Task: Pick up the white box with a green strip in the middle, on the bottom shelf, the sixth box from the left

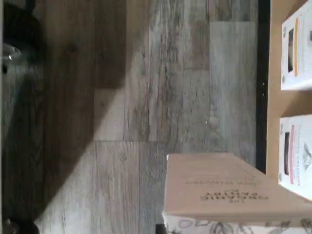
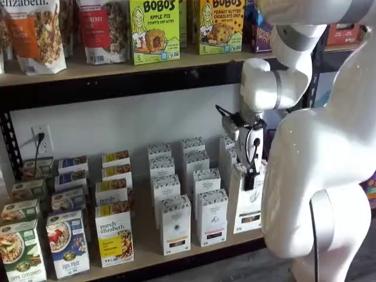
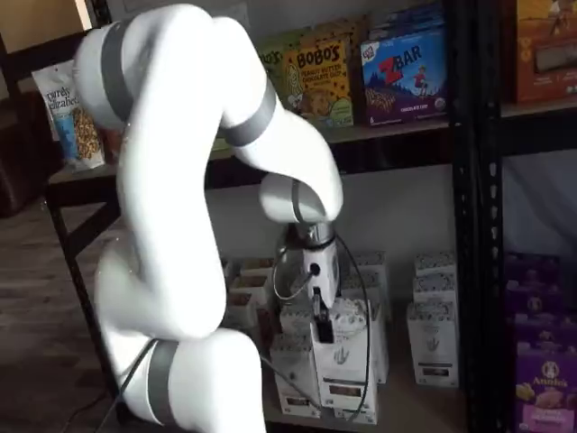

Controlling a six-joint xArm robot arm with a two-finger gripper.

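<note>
My arm: the glossy white jointed arm (image 2: 317, 176) fills the right side of a shelf view and stands between the camera and the rack.
My jaws: closed on the tall slim white carton with a grey-patterned top band (image 2: 249, 205). My black fingers (image 2: 250, 178) clamp its upper part, with a black cable looping beside them.
White carton, place: right of centre in a shelf view, in front of its alike neighbours at the right end of the lower row. In a shelf view it sits low and centre (image 3: 344, 356), upright under my wrist.
White carton, wrist view: its tan side panel with printed lettering (image 1: 229, 187) hangs over the floor, outside the rail.
Floor: grey wood-look planks (image 1: 161, 73), partly in shadow.
Rail: the black metal front rail (image 1: 262, 87) runs between the floor and the board.
Bottom shelf: the light tan wooden board (image 2: 144, 238), carrying rows of cartons.
Neighbours: white cartons with the same patterned tops (image 2: 175, 226) stand in rows, just left of the one I hold.
Further left: a shorter white box with a yellow panel (image 2: 114, 235), near the front edge.
Upper shelf: a bright green and yellow box of oat bites (image 2: 154, 29), at the top centre.
Wall: a white outlet with a plugged black cord (image 2: 41, 138), at the left.
</note>
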